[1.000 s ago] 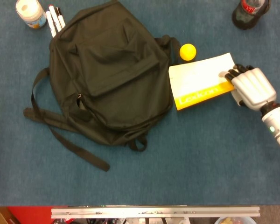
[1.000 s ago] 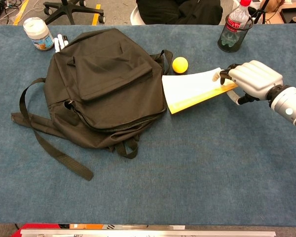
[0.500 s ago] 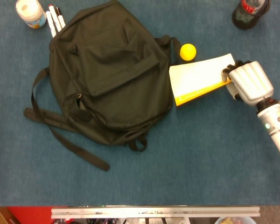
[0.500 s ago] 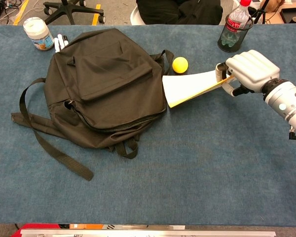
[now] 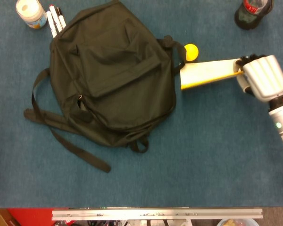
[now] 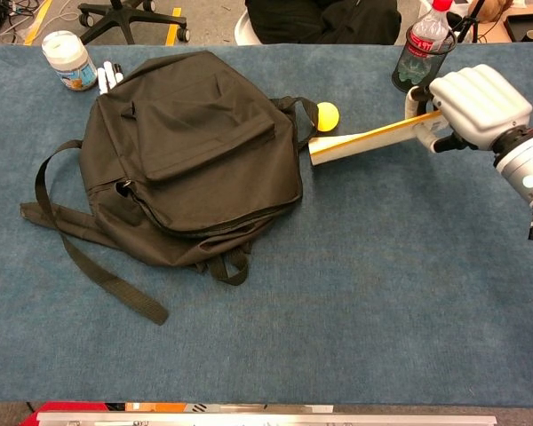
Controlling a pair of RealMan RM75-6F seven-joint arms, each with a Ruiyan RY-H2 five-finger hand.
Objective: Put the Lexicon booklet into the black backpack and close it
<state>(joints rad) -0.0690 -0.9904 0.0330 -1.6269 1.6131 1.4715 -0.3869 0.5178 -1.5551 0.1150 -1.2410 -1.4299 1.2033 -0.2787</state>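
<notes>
Black backpack (image 5: 113, 75) lies flat on the blue table (image 5: 203, 155), flap down, looks zipped; straps trail toward its left. Your right hand (image 5: 262, 77) grips the Lexicon booklet (image 5: 210, 74) by one end, tilted edge-on w/ yellow spine showing, other end just beside the pack. Title unreadable at this angle. Yellow ball (image 5: 191, 52) just behind booklet. Left hand not in either view.

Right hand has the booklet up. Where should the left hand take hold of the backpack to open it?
Probably at the zipper pull on the black backpack, on its left flank. Come from the left side, over the loose straps: the bag lies flat, front pocket up, and the right hand holding the Lexicon booklet occupies the other side. The left hand is not in view.
</notes>
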